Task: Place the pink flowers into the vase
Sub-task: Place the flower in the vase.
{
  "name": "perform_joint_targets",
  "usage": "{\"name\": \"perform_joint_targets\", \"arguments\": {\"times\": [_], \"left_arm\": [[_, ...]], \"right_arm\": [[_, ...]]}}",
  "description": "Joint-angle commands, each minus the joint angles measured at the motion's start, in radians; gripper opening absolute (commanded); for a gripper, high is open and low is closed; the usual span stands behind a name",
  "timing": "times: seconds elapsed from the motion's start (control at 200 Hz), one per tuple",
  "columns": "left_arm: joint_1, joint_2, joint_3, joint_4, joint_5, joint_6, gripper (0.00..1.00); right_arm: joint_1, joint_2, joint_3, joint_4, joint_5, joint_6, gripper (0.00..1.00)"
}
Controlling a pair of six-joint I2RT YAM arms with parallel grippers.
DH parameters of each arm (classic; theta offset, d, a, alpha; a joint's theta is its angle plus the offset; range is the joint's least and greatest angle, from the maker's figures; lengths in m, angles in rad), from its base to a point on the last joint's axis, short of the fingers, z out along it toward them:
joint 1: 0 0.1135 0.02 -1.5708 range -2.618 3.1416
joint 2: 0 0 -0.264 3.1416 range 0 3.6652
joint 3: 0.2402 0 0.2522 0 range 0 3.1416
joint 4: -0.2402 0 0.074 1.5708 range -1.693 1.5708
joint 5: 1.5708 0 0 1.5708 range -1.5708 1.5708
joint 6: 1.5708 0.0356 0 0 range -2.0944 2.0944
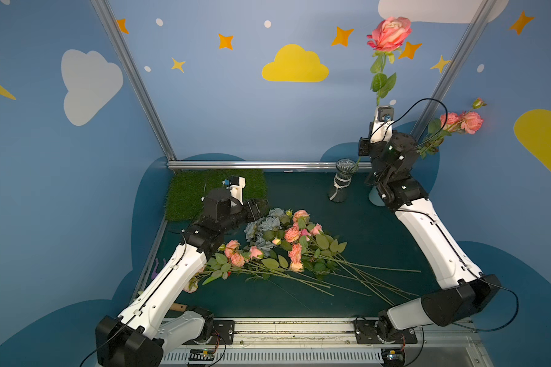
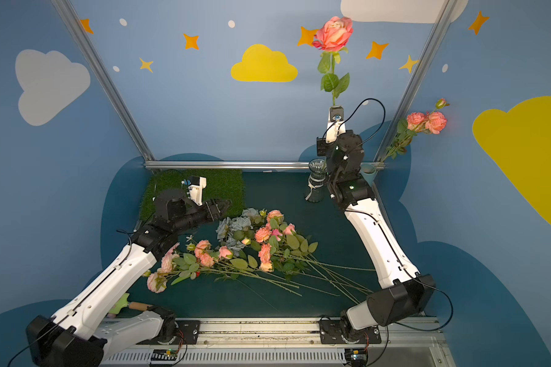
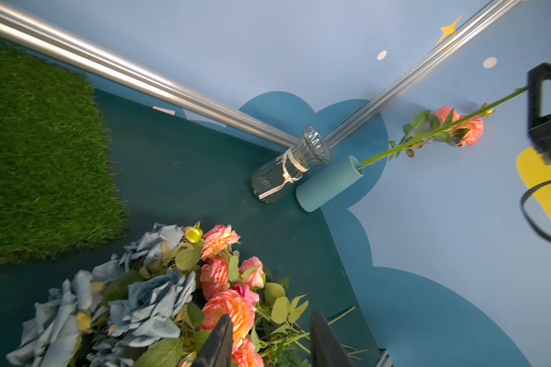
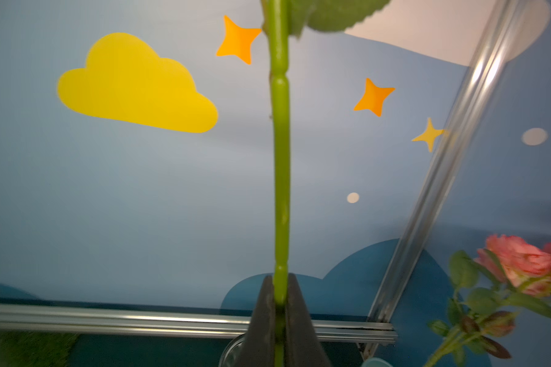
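You're clamping a pink rose (image 1: 390, 33) upright in the right tool (image 4: 280, 298) above the glass vase (image 3: 288, 165). The teal vase (image 3: 328, 184) just beside it is holding pink flowers (image 1: 462, 120). Your left tool (image 3: 269, 321) is hovering with its fingers apart over the pile (image 1: 295, 241) in front, with grey-blue flowers (image 3: 153, 295) crowding it.

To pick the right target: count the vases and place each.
2. The clear glass vase stands at the table's back edge; the teal cylinder vase stands beside it in the back right corner, holding a pink rose spray. More may be hidden.

One glass vase (image 1: 341, 187), one teal vase (image 3: 328, 186), one grass mat (image 1: 188, 190).
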Motion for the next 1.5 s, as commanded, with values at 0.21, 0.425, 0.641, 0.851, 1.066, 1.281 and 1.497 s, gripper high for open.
{"name": "perform_joint_targets", "arguments": {"times": [0.21, 0.425, 0.641, 0.851, 1.066, 1.281, 1.497], "left_arm": [[0.011, 0.007, -0.058, 0.080, 0.041, -0.027, 0.41], [0.023, 0.042, -0.089, 0.155, 0.106, -0.062, 0.41], [0.024, 0.074, -0.099, 0.195, 0.151, -0.075, 0.41], [0.028, 0.106, -0.100, 0.222, 0.170, -0.078, 0.41], [0.032, 0.139, -0.102, 0.251, 0.196, -0.089, 0.40], [0.042, 0.143, -0.106, 0.264, 0.200, -0.096, 0.40], [0.048, 0.141, -0.108, 0.266, 0.204, -0.099, 0.40]], "right_arm": [[-0.099, 0.129, 0.112, 0.070, 0.231, -0.078, 0.00], [-0.102, 0.174, -0.045, 0.396, 0.322, -0.228, 0.00], [-0.109, 0.240, -0.106, 0.625, 0.373, -0.316, 0.00], [-0.137, 0.290, -0.088, 0.693, 0.391, -0.314, 0.00], [-0.167, 0.300, -0.069, 0.718, 0.397, -0.287, 0.00], [-0.184, 0.330, -0.032, 0.694, 0.421, -0.283, 0.00], [-0.197, 0.345, -0.071, 0.679, 0.451, -0.208, 0.00]]}}
